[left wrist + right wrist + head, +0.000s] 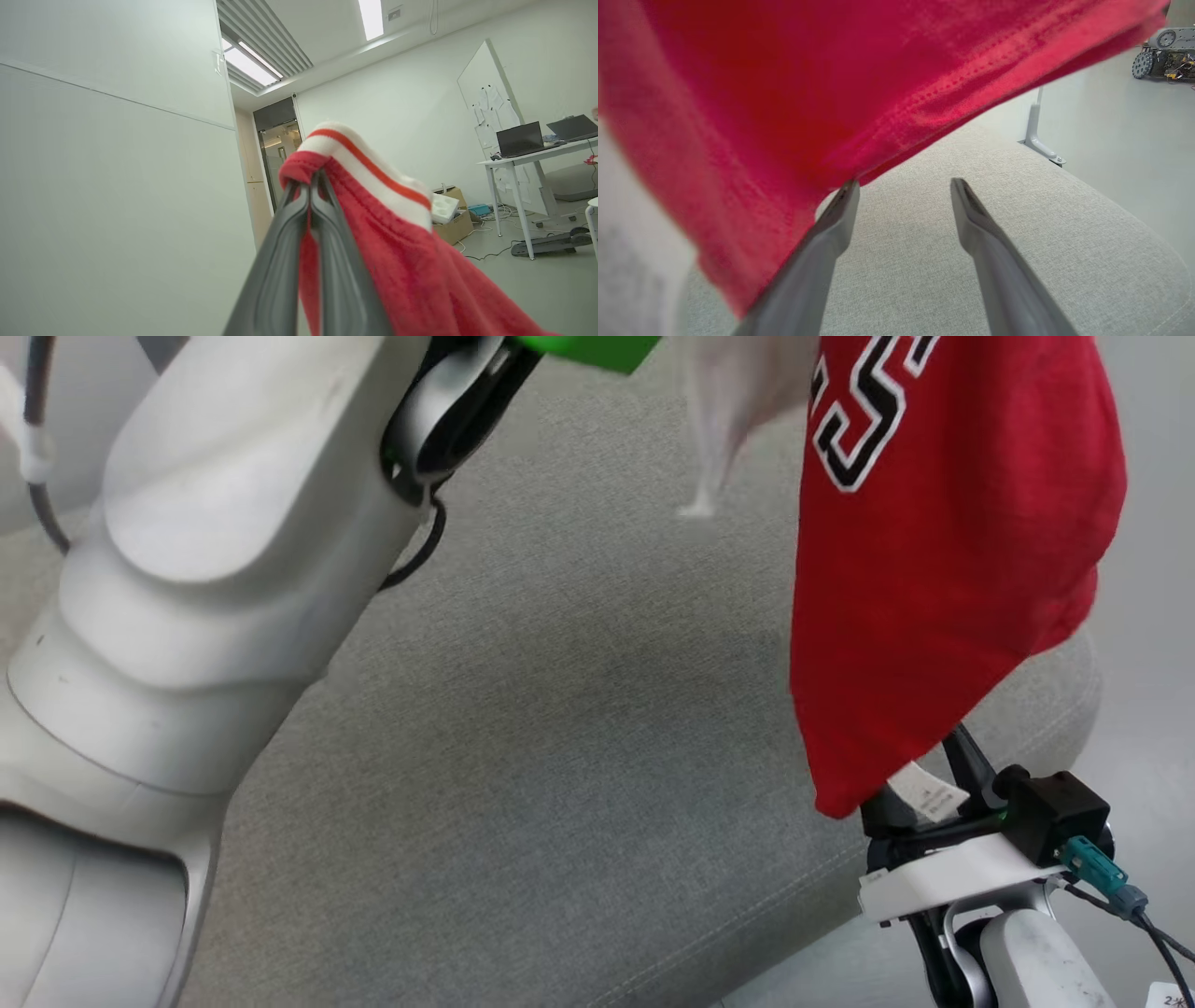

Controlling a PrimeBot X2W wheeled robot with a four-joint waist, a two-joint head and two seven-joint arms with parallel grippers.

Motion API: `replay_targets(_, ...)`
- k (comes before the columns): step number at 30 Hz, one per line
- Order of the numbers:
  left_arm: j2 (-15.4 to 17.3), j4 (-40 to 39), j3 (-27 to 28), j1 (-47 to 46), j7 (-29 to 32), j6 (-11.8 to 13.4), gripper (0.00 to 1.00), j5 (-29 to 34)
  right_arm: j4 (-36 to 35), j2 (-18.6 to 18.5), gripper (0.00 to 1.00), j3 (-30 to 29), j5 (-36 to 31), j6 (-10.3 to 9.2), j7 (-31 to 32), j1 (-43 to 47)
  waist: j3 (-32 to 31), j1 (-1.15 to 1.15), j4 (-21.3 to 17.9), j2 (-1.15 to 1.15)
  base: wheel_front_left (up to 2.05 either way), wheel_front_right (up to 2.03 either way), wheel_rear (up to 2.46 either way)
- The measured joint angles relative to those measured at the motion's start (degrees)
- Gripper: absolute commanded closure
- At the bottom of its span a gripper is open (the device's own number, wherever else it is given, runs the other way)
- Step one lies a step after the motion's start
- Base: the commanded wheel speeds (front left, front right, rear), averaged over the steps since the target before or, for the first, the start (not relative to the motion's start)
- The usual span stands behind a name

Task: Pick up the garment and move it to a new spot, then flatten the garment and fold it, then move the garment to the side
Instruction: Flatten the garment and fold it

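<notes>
Your garment [952, 569] hangs red in the upper right of the head view, with black-and-white lettering at the top edge and its lowest corner reaching the lower right. In the left wrist view its white-and-red striped band sits at centre, bunched over the left tool [312, 179]. That tool is clenched on the cloth, fingers pressed together and angled up toward wall and ceiling. Your left arm [233, 569] rises pale along the left of the head view to the top edge. The right tool [904, 184] is released, fingers spread, with one tip at the garment's lower edge. A grey cushion [560, 756] lies beneath.
</notes>
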Motion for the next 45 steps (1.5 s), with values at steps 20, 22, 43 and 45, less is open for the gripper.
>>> replay_targets(20,8.47,-5.13,31.96,61.04,0.05,2.00,1.00,9.18,-0.90,0.03,0.00,-6.16,-4.64,0.00,0.00,-0.13,1.27,0.00,13.37,0.00,0.00,0.00,0.00)
replay_targets(22,7.22,-5.52,35.95,65.53,0.05,1.99,1.00,13.24,-1.00,0.03,0.00,-6.16,-4.76,0.00,0.00,-0.13,1.52,0.00,14.50,0.00,0.00,0.00,0.00)
replay_targets(43,12.36,-6.19,42.89,67.33,2.88,2.78,0.00,22.16,-0.67,0.03,0.00,-5.76,-6.04,0.00,0.00,1.22,0.27,0.00,16.17,0.00,0.00,0.00,0.00)
replay_targets(45,13.18,-7.67,40.18,63.66,4.93,1.89,0.00,22.71,-0.80,0.01,0.00,-5.53,-6.16,0.00,0.00,1.19,0.70,0.00,16.18,0.00,0.00,0.00,0.00)
